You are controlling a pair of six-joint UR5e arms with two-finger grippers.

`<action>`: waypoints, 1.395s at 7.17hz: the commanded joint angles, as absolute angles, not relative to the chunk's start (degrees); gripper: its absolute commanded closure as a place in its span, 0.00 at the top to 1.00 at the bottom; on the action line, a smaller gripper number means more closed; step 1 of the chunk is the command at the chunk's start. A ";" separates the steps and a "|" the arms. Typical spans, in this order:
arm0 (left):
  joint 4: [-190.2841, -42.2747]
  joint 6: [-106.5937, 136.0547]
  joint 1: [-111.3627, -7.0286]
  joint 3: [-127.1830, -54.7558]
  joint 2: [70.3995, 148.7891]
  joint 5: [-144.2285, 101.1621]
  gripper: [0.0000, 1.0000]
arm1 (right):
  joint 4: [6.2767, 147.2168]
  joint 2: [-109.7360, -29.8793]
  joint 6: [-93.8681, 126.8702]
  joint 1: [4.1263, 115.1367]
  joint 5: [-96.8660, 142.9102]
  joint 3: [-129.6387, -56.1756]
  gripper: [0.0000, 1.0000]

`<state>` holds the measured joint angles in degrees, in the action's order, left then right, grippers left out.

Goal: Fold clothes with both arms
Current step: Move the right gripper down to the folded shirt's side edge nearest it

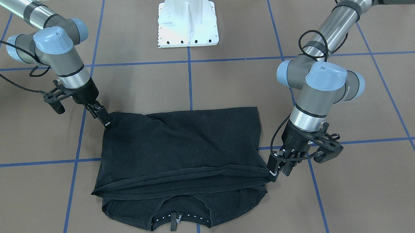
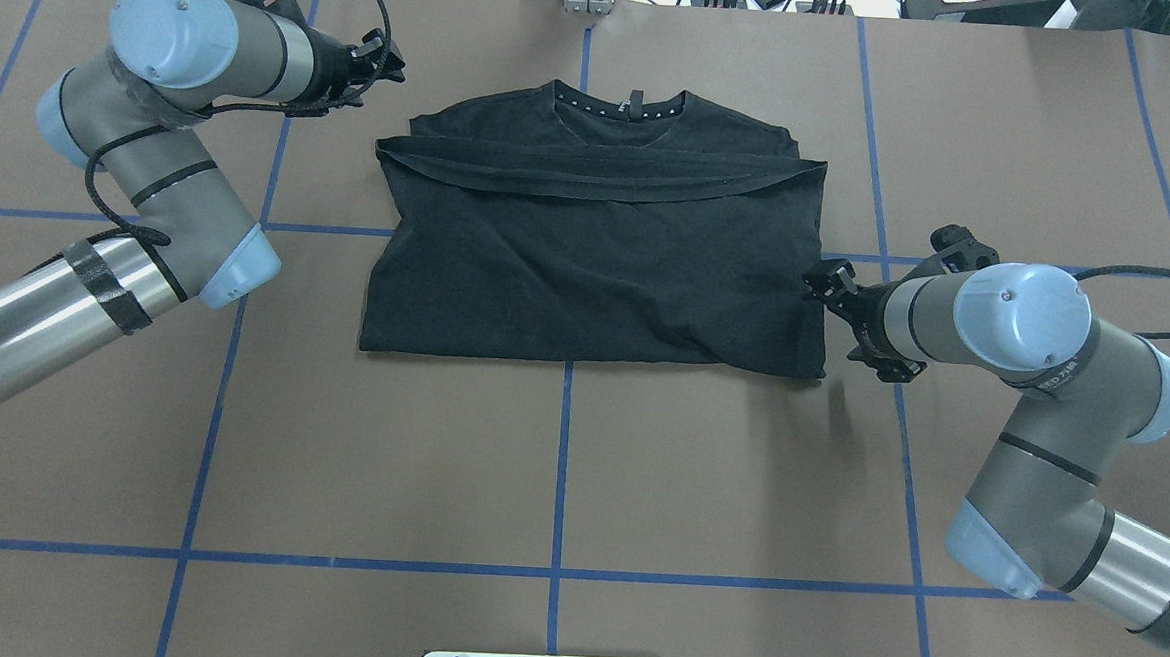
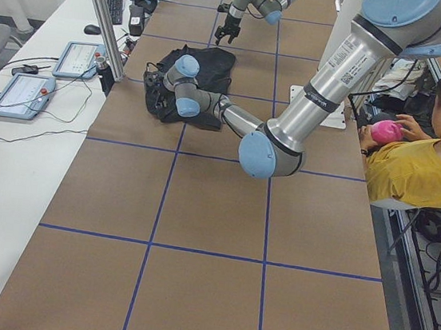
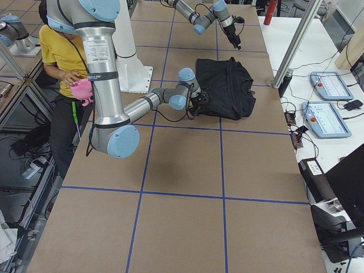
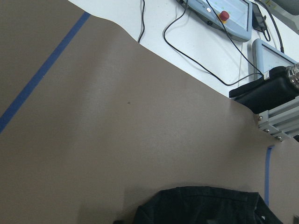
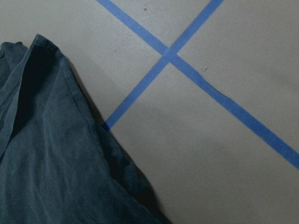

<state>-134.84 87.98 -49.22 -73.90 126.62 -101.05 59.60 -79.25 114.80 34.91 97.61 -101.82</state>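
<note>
Overhead, far left: left gripper [image 2: 379,57] off the collar-side corner of the black T-shirt [image 2: 588,269], apart from the cloth. In the front-facing view, right against the end of the folded-over hem [image 2: 594,164] instead. Fingers a dark tangle in both; part open, not pinched. In the left wrist view, just a strip of shirt at the bottom edge and a control tablet [image 5: 233,21] beyond the table [image 2: 638,471].

Centre: shirt flat on the table, folded bottom up, hem lying just short of the collar [image 2: 617,105].

Right: right gripper [image 2: 820,283] just above the shirt's side edge; from the front, at the robot-side corner. Open, not gripping the cloth.

Wide brown table from the near fold to the white pedestal base [image 1: 187,20], and outward of both side edges.
</note>
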 commanded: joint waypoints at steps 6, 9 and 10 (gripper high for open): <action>-134.30 87.98 -49.04 -74.18 126.39 -101.07 0.66 | 59.50 -79.80 115.05 32.17 96.24 -101.34 0.57; -134.30 87.98 -49.04 -74.35 126.47 -101.07 0.66 | 59.41 -81.46 114.96 32.26 96.85 -103.08 0.00; -134.30 87.98 -49.04 -74.36 126.56 -101.07 0.66 | 59.33 -83.04 114.87 32.17 97.12 -104.84 0.00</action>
<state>-134.30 87.98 -49.04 -74.32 126.49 -101.07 59.40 -81.50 114.95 32.23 96.80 -103.15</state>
